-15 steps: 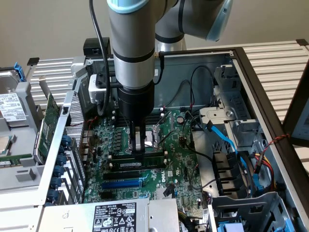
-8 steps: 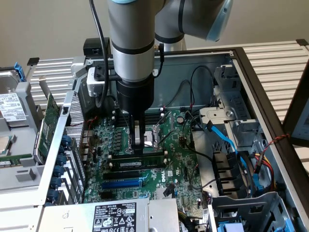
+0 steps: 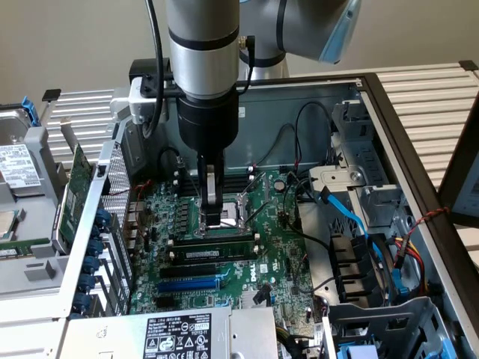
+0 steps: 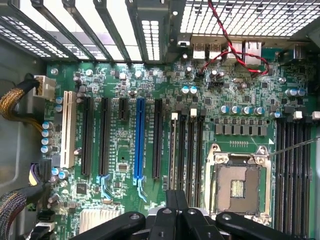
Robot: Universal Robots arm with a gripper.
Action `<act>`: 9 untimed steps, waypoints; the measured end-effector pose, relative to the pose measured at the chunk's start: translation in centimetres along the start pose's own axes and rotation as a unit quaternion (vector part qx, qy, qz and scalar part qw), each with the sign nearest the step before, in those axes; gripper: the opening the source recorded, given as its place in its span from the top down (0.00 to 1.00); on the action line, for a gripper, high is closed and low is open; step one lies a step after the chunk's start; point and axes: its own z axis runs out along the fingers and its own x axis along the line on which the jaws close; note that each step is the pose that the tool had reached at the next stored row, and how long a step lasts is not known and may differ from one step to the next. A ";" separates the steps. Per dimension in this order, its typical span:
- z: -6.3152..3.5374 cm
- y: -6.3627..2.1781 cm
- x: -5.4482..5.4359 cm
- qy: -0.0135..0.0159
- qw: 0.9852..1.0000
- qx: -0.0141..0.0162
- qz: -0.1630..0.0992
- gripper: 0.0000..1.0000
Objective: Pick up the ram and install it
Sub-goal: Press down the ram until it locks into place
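We see the gripper (image 3: 212,218), jaws closed, not touching the ram (image 3: 215,242), which lies in a slot at centre of the exterior view. If the stick sits tilted, we judge that pushing could jam it or strain the board (image 3: 277,247).

Soft, even daylight fills the exterior view, and the pale wall behind stays flat and shadowless. The brushed silver cylinder of the robot arm (image 3: 203,48) carries a bright vertical sheen. Beneath it, the green printed motherboard (image 3: 224,247) sits in moderate shade cast by the arm and the grey metal computer case (image 3: 419,224), though its details remain readable. In the wrist view, strong backlight burns through the perforated steel rear grille (image 4: 240,17), washing its openings to white. The board there is evenly lit and sharp, while the black pincer (image 4: 172,220) close to the lens looks dark and soft.
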 end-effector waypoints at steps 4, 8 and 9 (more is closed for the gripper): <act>-0.01 0.00 0.0 0.000 1.000 -0.002 0.000 0.89; -0.01 0.00 0.0 0.000 1.000 -0.003 0.000 0.89; -0.01 0.00 0.0 0.000 1.000 -0.004 0.000 0.89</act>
